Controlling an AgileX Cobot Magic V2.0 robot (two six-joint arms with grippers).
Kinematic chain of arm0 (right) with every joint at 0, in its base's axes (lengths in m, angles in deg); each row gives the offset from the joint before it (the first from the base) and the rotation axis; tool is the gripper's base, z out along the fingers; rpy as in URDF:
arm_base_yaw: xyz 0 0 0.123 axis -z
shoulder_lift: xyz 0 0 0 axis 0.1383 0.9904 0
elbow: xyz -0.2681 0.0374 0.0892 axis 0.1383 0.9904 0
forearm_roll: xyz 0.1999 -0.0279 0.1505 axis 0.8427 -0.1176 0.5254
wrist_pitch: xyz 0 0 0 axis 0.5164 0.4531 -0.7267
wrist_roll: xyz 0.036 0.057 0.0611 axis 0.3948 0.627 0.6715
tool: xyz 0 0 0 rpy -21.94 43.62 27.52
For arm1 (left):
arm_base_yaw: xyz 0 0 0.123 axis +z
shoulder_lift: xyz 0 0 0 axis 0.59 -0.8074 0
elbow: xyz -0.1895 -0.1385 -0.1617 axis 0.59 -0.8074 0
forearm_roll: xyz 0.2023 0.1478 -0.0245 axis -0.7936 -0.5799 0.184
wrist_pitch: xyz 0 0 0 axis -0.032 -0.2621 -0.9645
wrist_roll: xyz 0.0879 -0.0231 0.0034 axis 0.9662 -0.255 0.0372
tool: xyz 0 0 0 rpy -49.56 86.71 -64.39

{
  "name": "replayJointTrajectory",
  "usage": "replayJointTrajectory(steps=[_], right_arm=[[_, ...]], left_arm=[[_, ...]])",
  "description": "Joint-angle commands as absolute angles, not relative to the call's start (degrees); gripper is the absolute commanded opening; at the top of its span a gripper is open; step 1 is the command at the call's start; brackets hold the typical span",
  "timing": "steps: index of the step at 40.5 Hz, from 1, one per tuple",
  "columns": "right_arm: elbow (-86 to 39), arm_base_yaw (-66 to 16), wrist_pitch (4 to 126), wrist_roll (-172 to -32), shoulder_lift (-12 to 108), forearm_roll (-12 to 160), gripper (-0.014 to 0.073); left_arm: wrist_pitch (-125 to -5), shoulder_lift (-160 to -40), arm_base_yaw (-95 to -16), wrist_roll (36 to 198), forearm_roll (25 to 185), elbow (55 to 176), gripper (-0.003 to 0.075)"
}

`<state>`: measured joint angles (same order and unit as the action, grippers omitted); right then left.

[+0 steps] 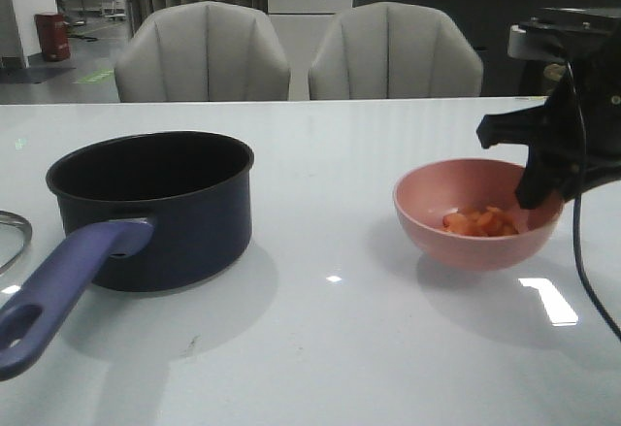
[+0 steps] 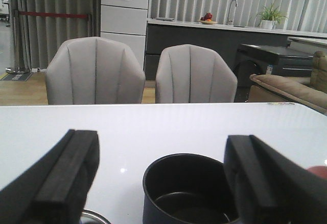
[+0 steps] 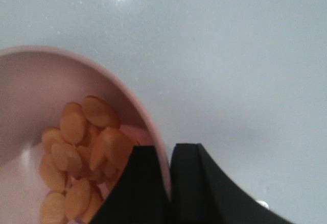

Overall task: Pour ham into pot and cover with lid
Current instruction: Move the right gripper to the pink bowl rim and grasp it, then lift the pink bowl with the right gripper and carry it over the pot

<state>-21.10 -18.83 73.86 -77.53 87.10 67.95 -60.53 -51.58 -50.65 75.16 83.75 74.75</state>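
**Pink bowl pinched at its rim, pot standing empty**

Purple-blue and nearest to me in the front view, the handle of the pot [image 1: 150, 208] reaches toward the table's front edge on the left; the navy pan sits upright and its black inside is bare. At the far left edge I see a curved sliver of metal rim, which I take to be the lid [image 1: 12, 237], lying on the table just beside the handle. The left gripper [image 2: 161, 175] shows only in its own wrist view, with its black pads spread wide and nothing between them, the pot beyond them.

On the right side, well apart from the pot, the pink bowl [image 1: 475, 214] is held just above the white table [image 1: 330, 348]. The ham [image 3: 84, 155] is heaped in its bottom. My right gripper [image 3: 170, 175] has its fingers pressed onto the bowl's rim, one inside and one outside.

Past the table stand two grey chairs [image 1: 291, 57].
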Motion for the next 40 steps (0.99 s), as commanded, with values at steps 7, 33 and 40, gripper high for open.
replayJointTrajectory(steps=[7,33,40], right_arm=[[-33.1,-23.9,73.7,-79.9,80.5,67.8,0.0132],[-37.9,-42.4,31.4,-86.7,86.5,60.1,0.0132],[-37.9,-44.6,18.4,-88.1,91.6,54.5,0.0132]], left_arm=[[-56.2,-52.2,-51.1,75.1,84.3,76.3,0.0552],[-56.2,-52.2,-51.1,75.1,84.3,76.3,0.0552],[-56.2,-52.2,-51.1,75.1,84.3,76.3,0.0552]])
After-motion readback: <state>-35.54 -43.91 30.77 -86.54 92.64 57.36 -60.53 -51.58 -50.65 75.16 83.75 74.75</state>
